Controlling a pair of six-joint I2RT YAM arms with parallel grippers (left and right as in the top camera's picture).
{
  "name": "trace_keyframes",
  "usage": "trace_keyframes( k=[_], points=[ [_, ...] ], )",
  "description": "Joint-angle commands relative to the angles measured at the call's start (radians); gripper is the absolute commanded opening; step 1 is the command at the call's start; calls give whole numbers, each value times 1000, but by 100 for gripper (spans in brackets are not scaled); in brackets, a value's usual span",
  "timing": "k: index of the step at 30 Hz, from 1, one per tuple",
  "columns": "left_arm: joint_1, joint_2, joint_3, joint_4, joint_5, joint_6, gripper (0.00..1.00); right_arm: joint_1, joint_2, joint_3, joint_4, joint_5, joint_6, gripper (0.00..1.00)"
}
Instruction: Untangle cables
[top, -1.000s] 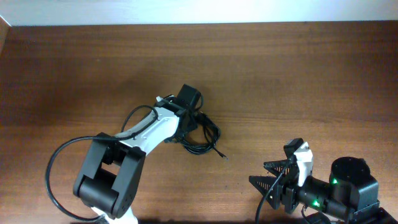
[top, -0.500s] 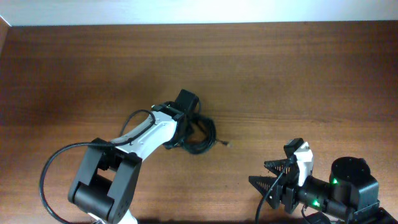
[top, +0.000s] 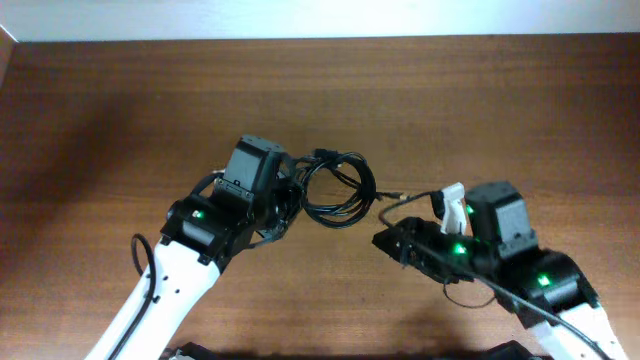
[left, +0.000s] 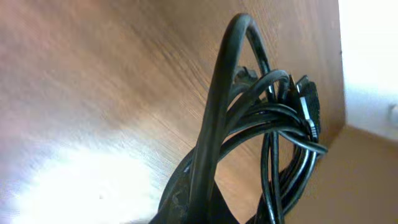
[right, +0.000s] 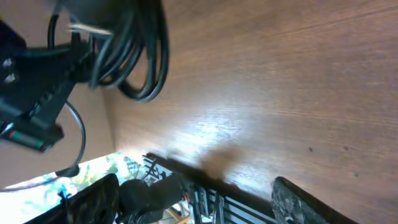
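Observation:
The cables (top: 338, 186) form a bunch of thin black loops near the table's middle. My left gripper (top: 284, 207) is shut on their left side. In the left wrist view the cables (left: 264, 118) rise out from between the jaws, held off the wood. One loose end with a small metal plug (top: 401, 196) points right. My right gripper (top: 388, 240) sits just below and right of that end, apart from the bunch. The right wrist view shows the right gripper (right: 199, 208) open with nothing in it, and the cables (right: 140, 59) ahead at the upper left.
The brown wooden table (top: 500, 110) ends at a pale strip along the far edge (top: 320, 25). The left arm's black wrist (right: 34, 102) shows beside the bunch in the right wrist view. The thick wire (top: 150, 270) fixed to the left arm loops at the lower left.
My left gripper has shut on the cables and carried them up and to the right. The right arm has swung in from the lower right corner toward the bunch, its jaws widening.

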Motion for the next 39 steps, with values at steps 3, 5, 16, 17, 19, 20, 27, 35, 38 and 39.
trace_keyframes(
  k=[3, 5, 16, 17, 19, 20, 27, 35, 38, 39],
  points=[
    [3, -21, 21, 9, 179, -194, 0, 58, 113, 12, 280, 19, 13, 77],
    [3, -21, 21, 46, 222, -193, 0, 86, 177, 12, 316, 47, 16, 75],
    [4, -21, 21, 129, 71, -306, 0, 89, -61, 12, 187, 148, 186, 99],
    [3, -21, 21, 142, 72, -373, 0, 89, -66, 12, 152, 146, 256, 99],
    [3, -21, 21, 158, 75, -399, 0, 90, -36, 12, 143, 144, 374, 98],
    [3, -21, 21, 168, 87, -399, 0, 90, -8, 12, 145, 145, 460, 99],
    [3, -21, 21, 204, 211, -399, 0, 90, 274, 12, 462, 145, 578, 83],
    [3, -21, 21, 277, 269, -277, 0, 68, 271, 12, 529, 193, 375, 74],
    [4, -21, 21, 316, 198, -264, 0, 69, 94, 12, 281, 197, 365, 82],
    [4, -21, 21, 383, 192, -264, 0, 71, 15, 12, 172, 222, 365, 82]
  ],
)
